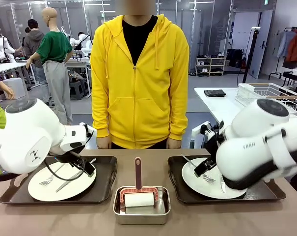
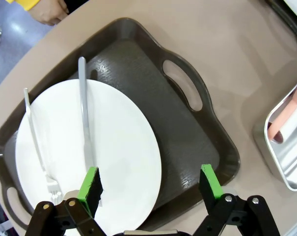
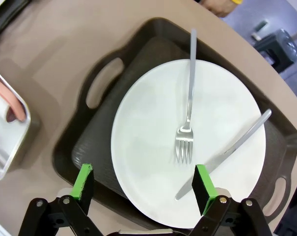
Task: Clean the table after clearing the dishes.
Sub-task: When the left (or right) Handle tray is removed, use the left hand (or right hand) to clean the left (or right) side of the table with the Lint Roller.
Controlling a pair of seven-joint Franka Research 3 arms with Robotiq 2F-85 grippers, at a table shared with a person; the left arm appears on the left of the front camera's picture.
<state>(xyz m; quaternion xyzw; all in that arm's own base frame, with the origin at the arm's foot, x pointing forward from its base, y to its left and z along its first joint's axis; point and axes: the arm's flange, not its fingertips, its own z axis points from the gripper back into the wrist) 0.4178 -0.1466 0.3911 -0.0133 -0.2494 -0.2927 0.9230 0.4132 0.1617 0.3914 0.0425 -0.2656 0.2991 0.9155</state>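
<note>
Two white plates sit on dark brown trays on the taupe table [image 1: 55,219]. The left plate [image 1: 62,181] on its tray [image 1: 105,182] carries a fork [image 2: 38,142] and a knife [image 2: 84,123]. My left gripper [image 1: 85,168] hovers open just above that plate's right edge, its fingertips [image 2: 150,184] spanning the rim of the plate [image 2: 114,147] and bare tray [image 2: 187,128]. The right plate [image 1: 207,183] holds a fork [image 3: 187,113] and a knife [image 3: 227,152] on its tray [image 3: 104,132]. My right gripper [image 1: 203,167] is open over it, empty, its fingertips [image 3: 143,183] above the near rim of the plate [image 3: 153,128].
A small steel pan [image 1: 141,206] with a red-framed white roller [image 1: 139,196] stands between the trays at the front middle. A person in a yellow hoodie [image 1: 138,78] stands at the far edge, hands [image 1: 104,142] hanging by the table. Bare tabletop lies in front of both trays.
</note>
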